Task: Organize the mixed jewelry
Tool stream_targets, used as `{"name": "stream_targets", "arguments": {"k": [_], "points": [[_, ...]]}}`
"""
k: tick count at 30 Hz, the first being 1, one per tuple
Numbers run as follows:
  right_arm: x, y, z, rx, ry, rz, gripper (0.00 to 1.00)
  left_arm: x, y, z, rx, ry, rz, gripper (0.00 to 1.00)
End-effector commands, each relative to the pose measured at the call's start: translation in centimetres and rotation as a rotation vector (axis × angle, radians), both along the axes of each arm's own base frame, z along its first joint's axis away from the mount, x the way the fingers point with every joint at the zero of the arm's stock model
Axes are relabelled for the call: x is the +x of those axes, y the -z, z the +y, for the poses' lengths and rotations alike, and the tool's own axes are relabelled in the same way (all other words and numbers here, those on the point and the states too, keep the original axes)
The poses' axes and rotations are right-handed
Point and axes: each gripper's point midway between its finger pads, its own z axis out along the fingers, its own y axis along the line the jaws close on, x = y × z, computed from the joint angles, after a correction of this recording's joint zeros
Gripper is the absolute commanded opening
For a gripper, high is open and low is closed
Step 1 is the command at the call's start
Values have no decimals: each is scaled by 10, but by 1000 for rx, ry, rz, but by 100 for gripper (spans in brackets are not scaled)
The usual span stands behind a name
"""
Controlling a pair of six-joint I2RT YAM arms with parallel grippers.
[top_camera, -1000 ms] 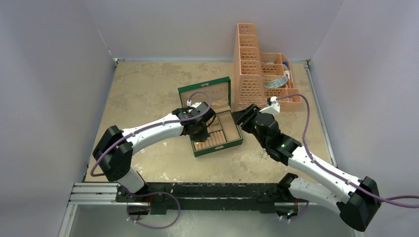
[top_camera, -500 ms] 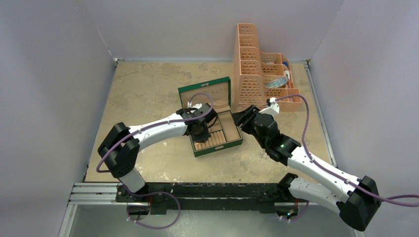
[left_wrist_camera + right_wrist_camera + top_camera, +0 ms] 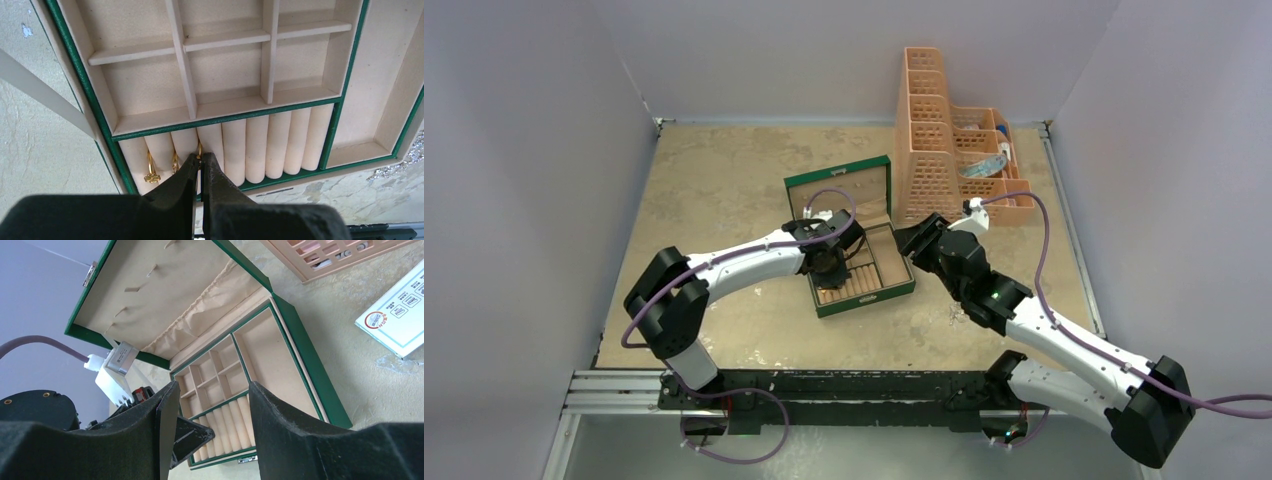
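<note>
Pressing its black fingertips tightly together, the left gripper [image 3: 200,161] meets the ring rolls [image 3: 260,145] of the open green box [image 3: 842,192] at lower centre of its wrist view. A gold ring [image 3: 199,149] shows right at the tips; whether it is pinched cannot be told. Two more gold rings [image 3: 151,170] stand in grooves just to the left. A silvery chain [image 3: 402,160] lies on the table [image 3: 30,150] at lower right. The right gripper [image 3: 212,390], about half open and empty, hovers beside the box.
</note>
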Motion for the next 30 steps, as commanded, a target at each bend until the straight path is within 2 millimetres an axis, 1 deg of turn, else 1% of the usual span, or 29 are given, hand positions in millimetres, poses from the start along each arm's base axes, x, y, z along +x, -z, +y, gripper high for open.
{"name": "stream_targets", "arguments": {"k": [1, 3, 5, 6, 8, 11, 12, 18, 20, 23, 25, 26, 27, 30], "points": [[1, -7, 0, 20, 10, -18, 56, -2, 15, 2, 23, -17, 13, 1], [1, -7, 0, 21, 10, -17, 56, -1, 10, 1, 17, -11, 7, 4], [0, -10, 0, 24, 5, -21, 56, 2, 1, -4, 0, 14, -10, 11], [0, -11, 0, 25, 3, -24, 56, 3, -6, -4, -4, 21, -17, 14], [-1, -14, -1, 28, 2, -29, 56, 6, -21, -5, -13, 33, -41, 24], [-1, -16, -4, 28, 12, -36, 56, 5, -42, -8, -63, 54, -76, 32], [-1, -17, -4, 28, 15, -36, 56, 4, -48, -9, -83, 63, -87, 33], [-2, -20, -5, 32, 20, -32, 56, -2, -77, -10, -178, 90, -138, 33], [-1, -23, -6, 30, 25, -34, 56, -3, -90, -10, -210, 108, -177, 33], [-2, -21, -10, -3, 30, -21, 57, -3, -103, -1, -234, 114, -254, 32], [-1, -20, -11, -59, 12, -38, 59, -5, -116, 6, -266, 130, -318, 32], [1, -19, -12, -102, 3, -41, 63, -7, -126, 9, -287, 149, -355, 32], [3, -12, -15, -157, 7, -15, 66, -10, -133, 12, -306, 165, -386, 32], [7, 1, -27, -264, 61, 62, 69, -19, -151, 24, -356, 211, -485, 33]]}}
